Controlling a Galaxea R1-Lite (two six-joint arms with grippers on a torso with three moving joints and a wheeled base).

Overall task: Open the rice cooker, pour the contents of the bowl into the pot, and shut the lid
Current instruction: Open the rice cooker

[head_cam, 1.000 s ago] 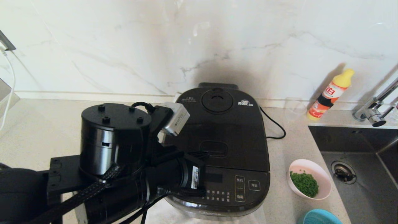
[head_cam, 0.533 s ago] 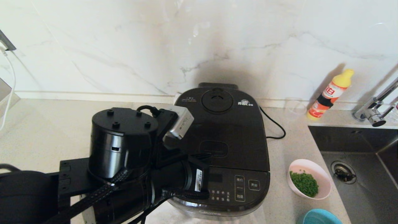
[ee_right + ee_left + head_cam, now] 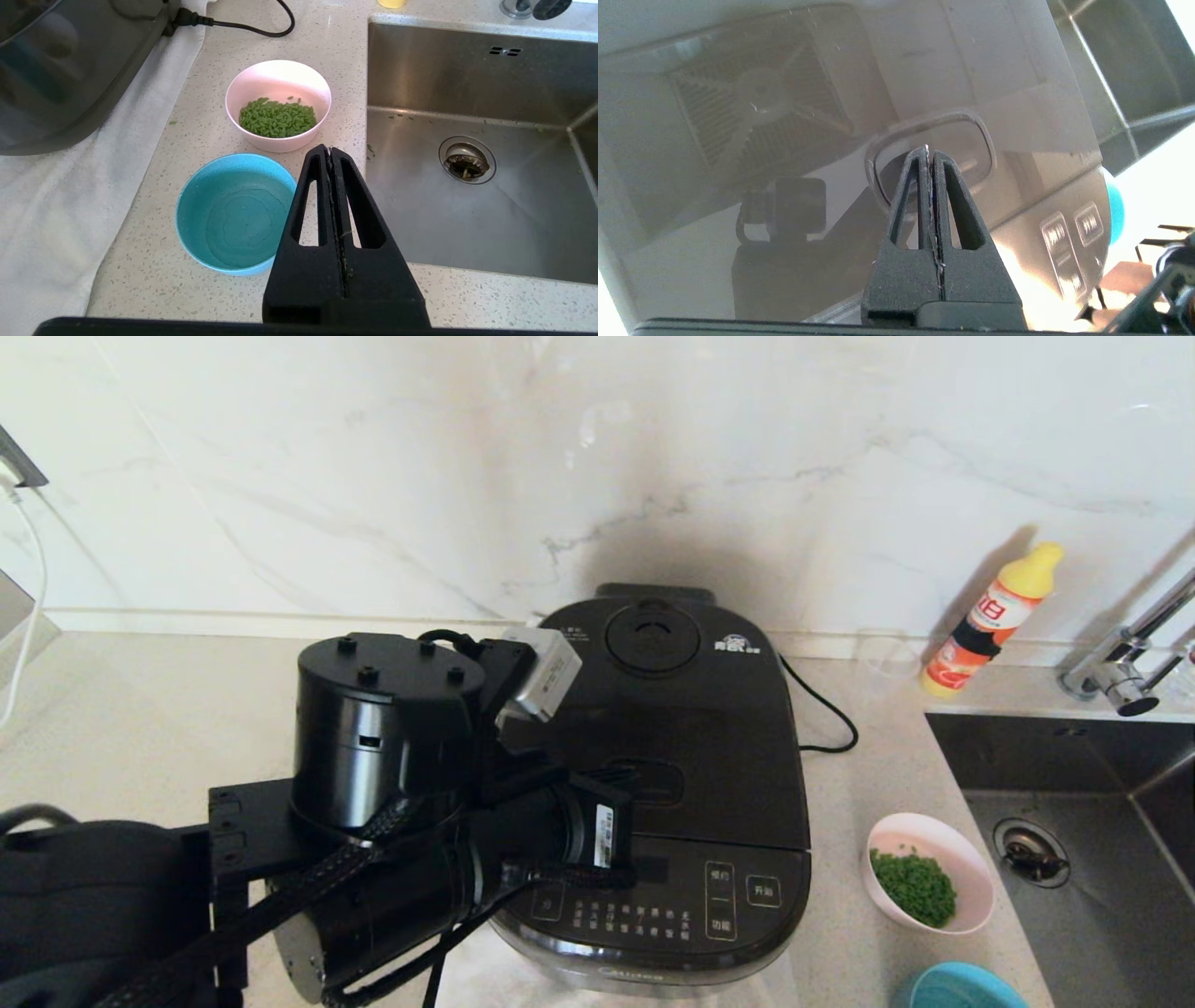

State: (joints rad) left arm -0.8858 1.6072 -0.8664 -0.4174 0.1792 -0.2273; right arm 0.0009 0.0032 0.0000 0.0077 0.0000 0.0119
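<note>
Two bowls (image 3: 278,105) beside rice cooker (image 3: 672,784); sink (image 3: 472,154) adjacent.

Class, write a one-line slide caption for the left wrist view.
Left gripper, jaws shut, poised over the oval release button on the rice cooker's closed glossy black lid.

Glossy black rice cooker (image 3: 672,756), pink bowl (image 3: 278,105) of green bits, turquoise bowl (image 3: 233,214).

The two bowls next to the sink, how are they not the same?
The pink bowl holds small green bits; the blue bowl holds none, only what looks like clear water. The pink bowl sits farther back, level with the rice cooker's button panel, and the blue bowl sits nearer the robot. Both are round, upright and beside the sink.
</note>
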